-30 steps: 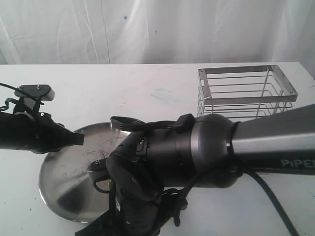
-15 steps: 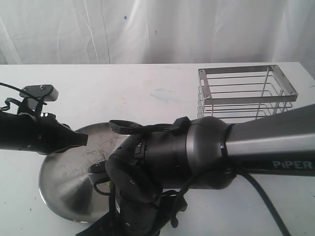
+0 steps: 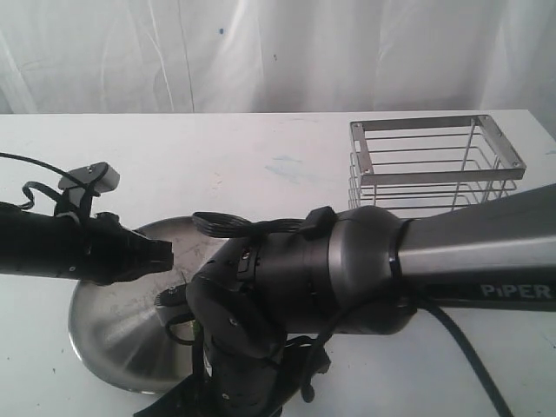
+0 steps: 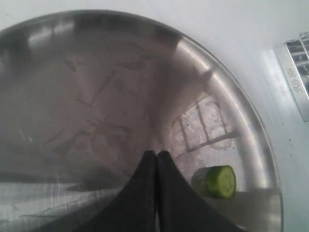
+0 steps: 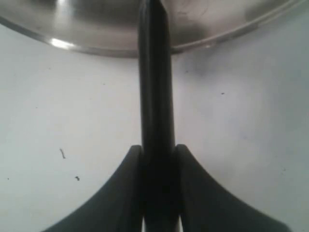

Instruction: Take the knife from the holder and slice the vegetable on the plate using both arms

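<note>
Both arms are hanging over the plate (image 3: 113, 330), no cut made yet

The big right arm (image 3: 347, 269) is hogging the room cam, and the wire holder (image 3: 439, 176) behind it looks empty. Only the wrist cams are showing the rest. The right gripper (image 5: 157, 152) is clamping the black knife (image 5: 155, 72), tip over the plate rim. The left gripper (image 4: 157, 155), jaws pressed together and empty, is sitting just beside the vegetable (image 4: 217, 182) on the plate. My guess is left needs to pin it before the blade drops.
</note>
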### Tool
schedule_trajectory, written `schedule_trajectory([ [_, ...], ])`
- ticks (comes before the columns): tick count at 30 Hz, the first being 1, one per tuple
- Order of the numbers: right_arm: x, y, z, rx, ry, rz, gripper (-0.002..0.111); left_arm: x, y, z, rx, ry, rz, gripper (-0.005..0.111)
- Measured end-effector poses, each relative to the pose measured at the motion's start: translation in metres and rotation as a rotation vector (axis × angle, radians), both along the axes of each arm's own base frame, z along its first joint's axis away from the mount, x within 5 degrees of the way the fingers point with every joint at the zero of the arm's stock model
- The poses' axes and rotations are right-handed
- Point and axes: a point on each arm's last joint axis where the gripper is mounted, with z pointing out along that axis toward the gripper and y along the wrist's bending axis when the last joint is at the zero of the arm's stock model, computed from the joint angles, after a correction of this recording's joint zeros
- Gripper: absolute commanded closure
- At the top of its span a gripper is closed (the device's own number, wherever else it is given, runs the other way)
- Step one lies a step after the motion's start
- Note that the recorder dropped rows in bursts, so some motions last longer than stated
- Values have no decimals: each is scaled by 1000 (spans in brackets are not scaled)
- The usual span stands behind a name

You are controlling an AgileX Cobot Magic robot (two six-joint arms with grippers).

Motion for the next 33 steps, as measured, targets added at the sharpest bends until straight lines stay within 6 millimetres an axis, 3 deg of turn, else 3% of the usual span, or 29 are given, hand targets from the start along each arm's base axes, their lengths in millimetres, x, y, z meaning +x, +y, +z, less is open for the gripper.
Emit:
schedule_trajectory([
  [13,0,0,0,4,-2,0,108,5,-14,6,-122,-46,-122,107],
  [33,0,1,0,8,-2,-1,108,8,-17,-38,-132,86,-151,107],
])
